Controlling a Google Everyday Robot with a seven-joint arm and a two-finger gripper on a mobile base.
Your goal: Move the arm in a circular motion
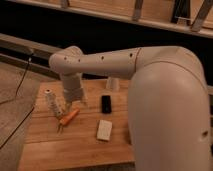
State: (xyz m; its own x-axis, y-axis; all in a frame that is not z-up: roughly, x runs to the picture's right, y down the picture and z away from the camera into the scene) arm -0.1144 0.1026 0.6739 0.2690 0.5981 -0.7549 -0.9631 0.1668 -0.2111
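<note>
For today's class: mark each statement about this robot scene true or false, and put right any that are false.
1. The gripper hangs above the wooden table. True.
2. An orange object lies on the table close to the gripper. True.
3. The black object lies on the floor. False: it lies on the table.
4. The white flat object is stacked on the black object. False: the two lie apart, the white one nearer the camera.
5. The arm enters from the left edge of the picture. False: its thick segment fills the right side and reaches leftward.
</note>
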